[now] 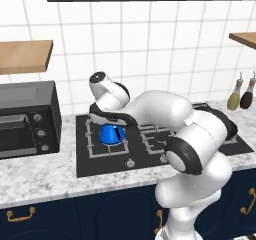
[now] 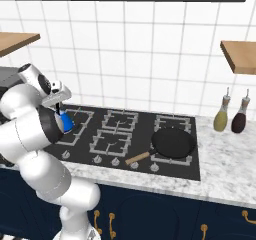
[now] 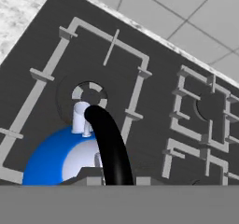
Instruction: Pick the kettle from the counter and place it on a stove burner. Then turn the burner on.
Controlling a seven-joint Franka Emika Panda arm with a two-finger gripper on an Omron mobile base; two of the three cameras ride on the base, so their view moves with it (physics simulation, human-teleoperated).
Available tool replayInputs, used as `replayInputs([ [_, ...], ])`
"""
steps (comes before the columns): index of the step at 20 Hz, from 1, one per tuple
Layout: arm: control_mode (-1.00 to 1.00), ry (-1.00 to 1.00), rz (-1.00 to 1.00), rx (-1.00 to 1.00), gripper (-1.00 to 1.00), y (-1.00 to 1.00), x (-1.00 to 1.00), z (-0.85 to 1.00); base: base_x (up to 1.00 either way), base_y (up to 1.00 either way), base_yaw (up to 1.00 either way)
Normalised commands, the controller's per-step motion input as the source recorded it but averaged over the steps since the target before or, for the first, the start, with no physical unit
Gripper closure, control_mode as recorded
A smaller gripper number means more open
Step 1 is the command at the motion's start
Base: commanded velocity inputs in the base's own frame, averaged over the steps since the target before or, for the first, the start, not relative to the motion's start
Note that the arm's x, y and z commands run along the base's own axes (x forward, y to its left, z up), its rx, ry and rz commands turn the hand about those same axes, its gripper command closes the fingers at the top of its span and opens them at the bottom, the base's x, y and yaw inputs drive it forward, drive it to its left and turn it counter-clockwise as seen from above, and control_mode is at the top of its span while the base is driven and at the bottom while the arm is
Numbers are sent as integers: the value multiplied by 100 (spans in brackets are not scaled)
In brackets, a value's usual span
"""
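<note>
The small bright-blue kettle [image 1: 111, 134] [image 2: 67, 123] sits at the cooktop's left end, over the large square-grated stove burner [image 1: 102, 150] [image 2: 80, 127]. My gripper [image 1: 113, 121] [image 2: 60, 107] is shut on its thin black upright handle [image 3: 110, 143] from above. In the hand view the gripper [image 3: 115, 179] clamps the handle, with the blue dome [image 3: 51, 160] and white spout [image 3: 81, 119] below, and the burner's round ringed centre [image 3: 89, 93] just beyond. I cannot tell whether the kettle rests on the grate or hangs just above it. The speckled marble counter [image 1: 40, 176] runs in front.
A black frying pan [image 2: 173, 142] with a wooden handle occupies the front right burner. Two bottles [image 2: 220, 118] [image 2: 239, 119] stand on the counter at the right. A dark toaster oven [image 1: 25, 119] sits left of the cooktop. Burner knobs [image 1: 131, 162] [image 2: 98, 159] line the cooktop's front edge.
</note>
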Motion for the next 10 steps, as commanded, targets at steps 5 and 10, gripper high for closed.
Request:
replayInputs([
  [5,-100,-21,-5,1,100,5,7,25,0,0,0],
  [10,-100,-8,-2,0,100,13,34,-1,0,0,0],
])
